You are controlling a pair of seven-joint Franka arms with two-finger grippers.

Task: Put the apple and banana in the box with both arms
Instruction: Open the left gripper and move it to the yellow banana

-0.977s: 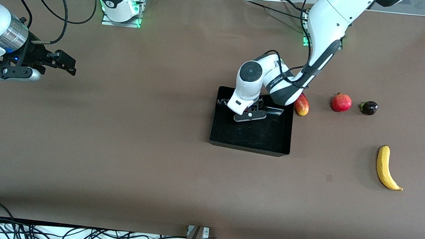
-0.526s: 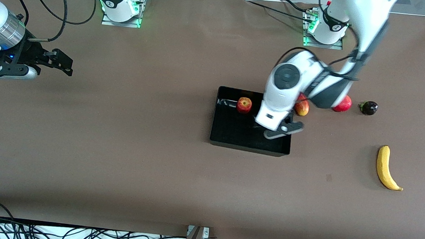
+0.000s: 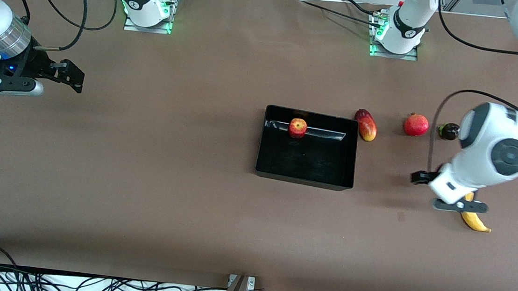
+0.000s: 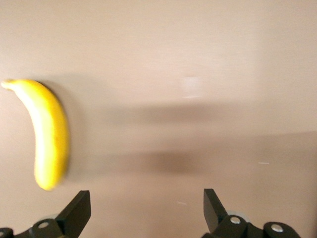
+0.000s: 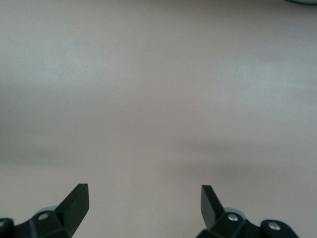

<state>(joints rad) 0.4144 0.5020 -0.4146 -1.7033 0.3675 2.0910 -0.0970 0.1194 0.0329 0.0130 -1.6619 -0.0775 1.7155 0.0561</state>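
Now the brown table [image 3: 167, 179] is filling the scene, cables [image 3: 64, 283] trailing along its near edge. Sitting mid-table, the black box [image 3: 304, 180] is holding the apple [image 3: 297, 128] against its wall farthest from the front camera. Toward the left arm's end, the left gripper [image 4: 147, 208] is hovering over the banana [image 3: 475, 221] with fingers spread apart, gripping nothing. Waiting at the right arm's end, the right gripper [image 5: 143, 207] is hanging over bare table, fingers apart too. Mango [image 3: 366, 125], pomegranate [image 3: 416, 124] and a dark fruit [image 3: 448, 131] are lying in a row beside the box.
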